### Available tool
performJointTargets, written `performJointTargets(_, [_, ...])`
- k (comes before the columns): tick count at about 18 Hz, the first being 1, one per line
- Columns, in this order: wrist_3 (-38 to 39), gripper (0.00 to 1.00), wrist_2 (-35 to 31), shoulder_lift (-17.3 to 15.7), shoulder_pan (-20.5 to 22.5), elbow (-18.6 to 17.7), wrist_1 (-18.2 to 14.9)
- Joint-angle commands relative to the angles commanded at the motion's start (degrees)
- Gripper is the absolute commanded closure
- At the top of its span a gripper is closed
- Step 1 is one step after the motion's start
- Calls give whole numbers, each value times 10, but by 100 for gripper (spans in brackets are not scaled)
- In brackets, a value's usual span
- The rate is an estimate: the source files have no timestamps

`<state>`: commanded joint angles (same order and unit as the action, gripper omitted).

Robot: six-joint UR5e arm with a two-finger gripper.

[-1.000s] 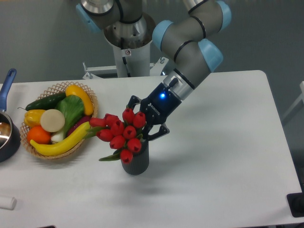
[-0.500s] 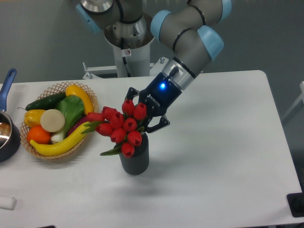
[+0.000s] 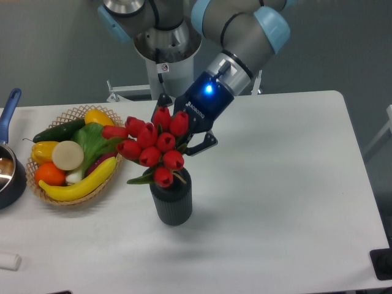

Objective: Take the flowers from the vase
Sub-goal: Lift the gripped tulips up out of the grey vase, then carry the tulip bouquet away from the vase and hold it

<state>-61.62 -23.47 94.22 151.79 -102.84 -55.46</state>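
Flowers [image 3: 150, 147]: red buds fan up and to the left, above the vase mouth; the bunch's long axis slants from upper left down toward the vase.
Gripper [image 3: 181, 136]: directly behind the bunch on its right, fingers straddling the stems; it appears clamped on the flowers, though the buds hide the contact.
Vase [image 3: 172, 203]: dark ribbed cylinder, upright on the table [image 3: 288, 202], just below the lowest bud.
Basket [image 3: 67, 193]: left of the vase, holding a banana [image 3: 82, 183], cucumber [image 3: 58, 130] and other produce.
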Motion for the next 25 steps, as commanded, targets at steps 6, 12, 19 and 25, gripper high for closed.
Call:
performJointTargets(6, [22,55,19,0,3,32,0])
performJointTargets(12, [55,55,20,-8,25,50,0])
performJointTargets(19, [83,55,21,0,81,81,1])
performJointTargets(25, [63,55,28,64,115,98,42])
